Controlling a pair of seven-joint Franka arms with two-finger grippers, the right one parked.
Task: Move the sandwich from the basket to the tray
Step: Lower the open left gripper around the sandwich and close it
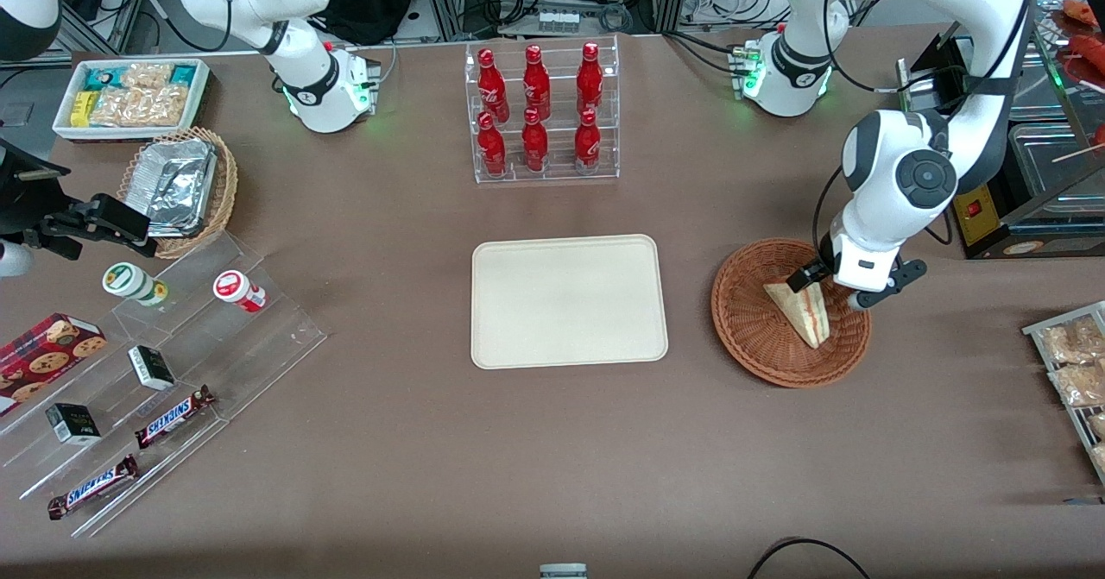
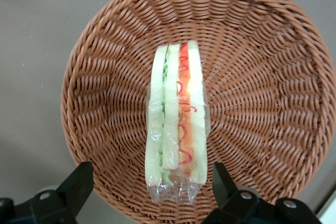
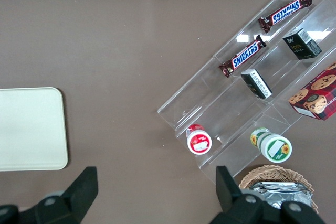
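The tray (image 1: pixel 569 300) lies bare on the surface (image 1: pixel 552 441). Beside it, toward the working arm's end, the basket (image 1: pixel 749 329) holds the sandwich (image 1: pixel 803 310) — the end effector (image 2: pixel 152 184) hovers just above, fingers (image 2: pixel 77 182) spread, straddling one end.
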